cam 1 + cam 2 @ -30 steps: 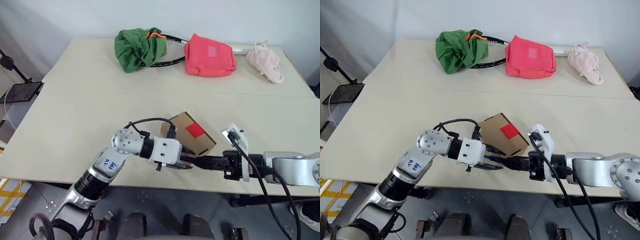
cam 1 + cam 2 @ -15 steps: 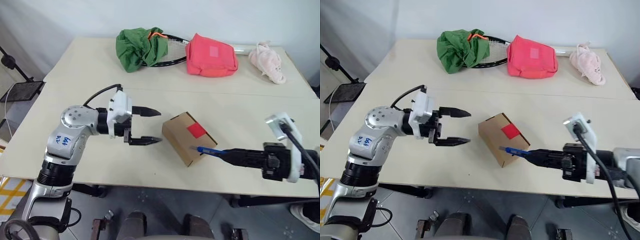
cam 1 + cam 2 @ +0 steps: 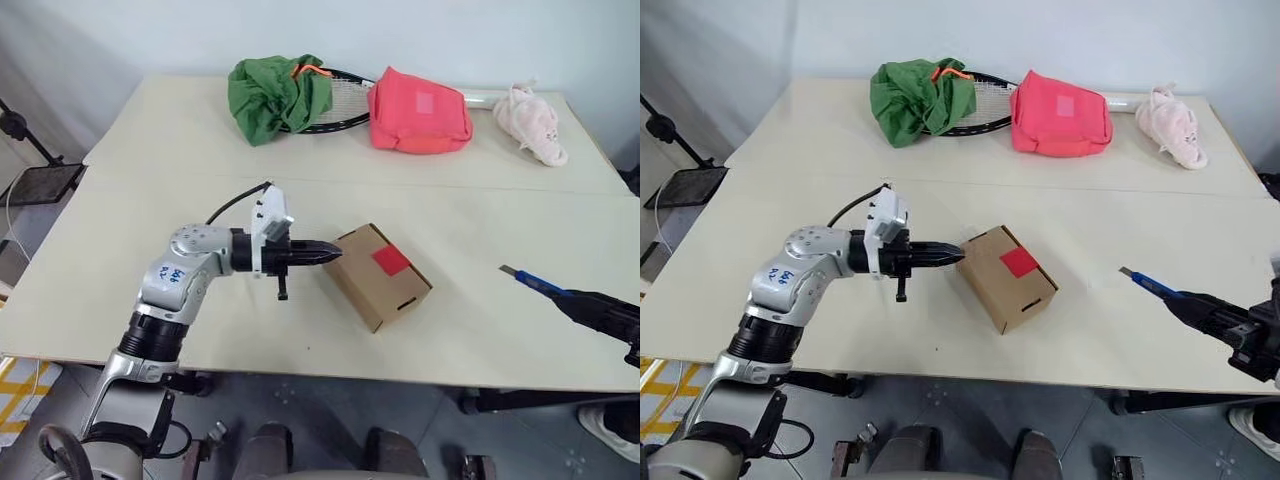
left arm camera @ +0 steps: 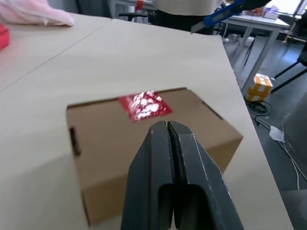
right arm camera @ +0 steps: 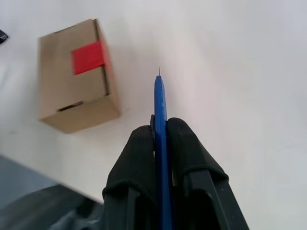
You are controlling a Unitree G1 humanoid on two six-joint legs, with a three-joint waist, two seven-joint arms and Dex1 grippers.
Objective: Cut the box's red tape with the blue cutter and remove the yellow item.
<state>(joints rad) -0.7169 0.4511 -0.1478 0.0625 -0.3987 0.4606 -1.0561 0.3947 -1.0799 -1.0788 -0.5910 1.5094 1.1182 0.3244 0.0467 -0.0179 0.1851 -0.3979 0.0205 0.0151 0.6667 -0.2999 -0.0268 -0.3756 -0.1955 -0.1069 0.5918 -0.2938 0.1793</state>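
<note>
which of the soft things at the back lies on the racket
The green cloth: it is bunched over the racket head. The red bag and pink plush lie to its right.

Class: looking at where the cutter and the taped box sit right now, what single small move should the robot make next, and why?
Probably swing the right pincer back toward the box. It grips the blue cutter well off to the side, blade clear of the cardboard, while the red tape is uncut. The shut left pincer is at the box's end, not yet bracing it.
</note>
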